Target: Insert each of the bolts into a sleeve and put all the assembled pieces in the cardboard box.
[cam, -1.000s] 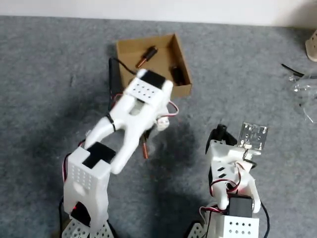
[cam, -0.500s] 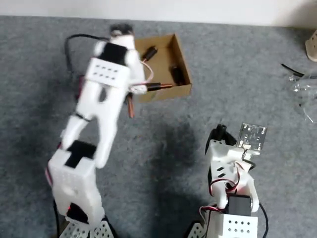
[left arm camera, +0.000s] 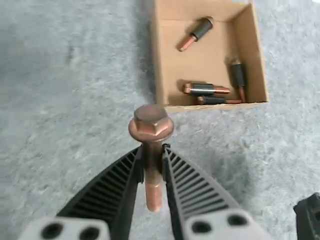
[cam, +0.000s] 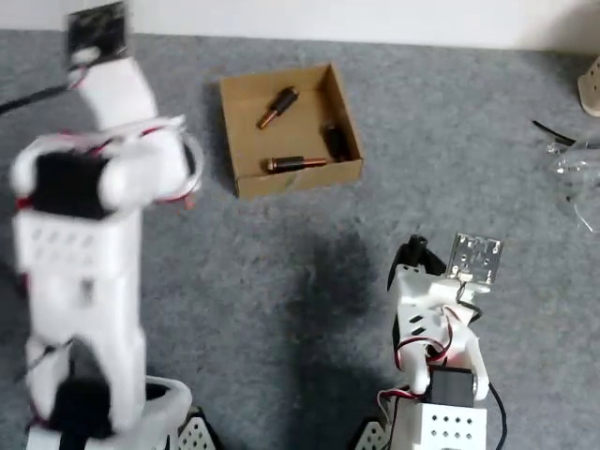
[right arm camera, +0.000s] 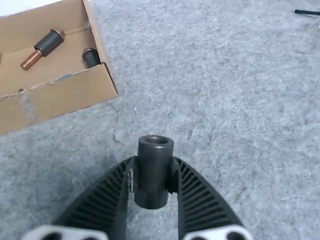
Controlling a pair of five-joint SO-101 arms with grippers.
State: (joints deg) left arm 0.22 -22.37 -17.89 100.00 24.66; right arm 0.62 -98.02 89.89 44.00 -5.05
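In the high view the left arm (cam: pixel 84 244) stands tall at the table's left side, folded upward with its wrist raised well above the grey felt surface (cam: pixel 281 281). How its fingers stand cannot be read there. The left wrist view settles it: the left gripper (left arm camera: pixel 151 150) is clamped on a copper bolt (left arm camera: pixel 151 126), pinching the shank so that the hex head sticks out past the fingertips. It hangs over bare felt, near the cardboard box (cam: pixel 291 178) but outside its near wall.

The box sits right of that arm, in the middle of the table's far half. From the high view, three assembled pieces (cam: pixel 277 105) can be counted in it: one near the far wall, one by the right wall and one along the near wall. The left wrist view counts four, with two lying close together by the near wall.

The right arm (cam: pixel 436 319) is folded low at the near right, its wrist pointing away from the base toward the box, well apart from it. The right wrist view shows the right gripper (right arm camera: pixel 153 162) closed around a dark sleeve (right arm camera: pixel 152 185), held with its open bore facing out, above bare felt. A corner of the box shows beyond it.
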